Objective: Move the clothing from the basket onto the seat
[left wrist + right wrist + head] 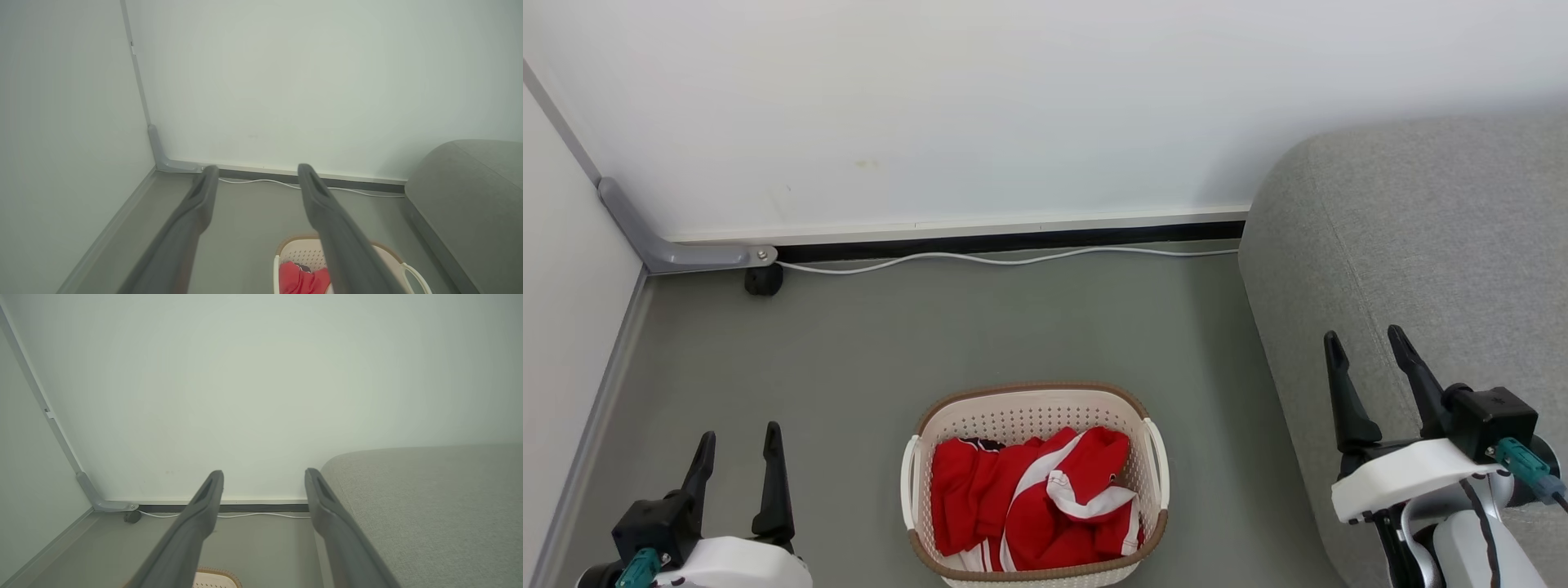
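The cream basket [1023, 416] with a brown rim stands on the grey floor at the bottom centre of the head view. Red clothing [1033, 498] with white trim lies bunched inside it. The grey seat [1421, 237] fills the right side, its rounded edge beside the basket. My left gripper [739, 437] hangs open at the lower left, apart from the basket. My right gripper [1366, 339] stands open over the seat's left edge. The left wrist view shows my left gripper [258, 171], the basket [302, 255], the clothing [300, 279] and the seat [470, 196]. The right wrist view shows my right gripper [263, 475] beside the seat [429, 498].
A white wall with a dark skirting runs along the back. A white cable [1013, 258] lies along its foot, ending at a small black block [764, 279]. A side wall closes the left, with a grey corner bracket [678, 249]. Bare floor [1013, 327] lies beyond the basket.
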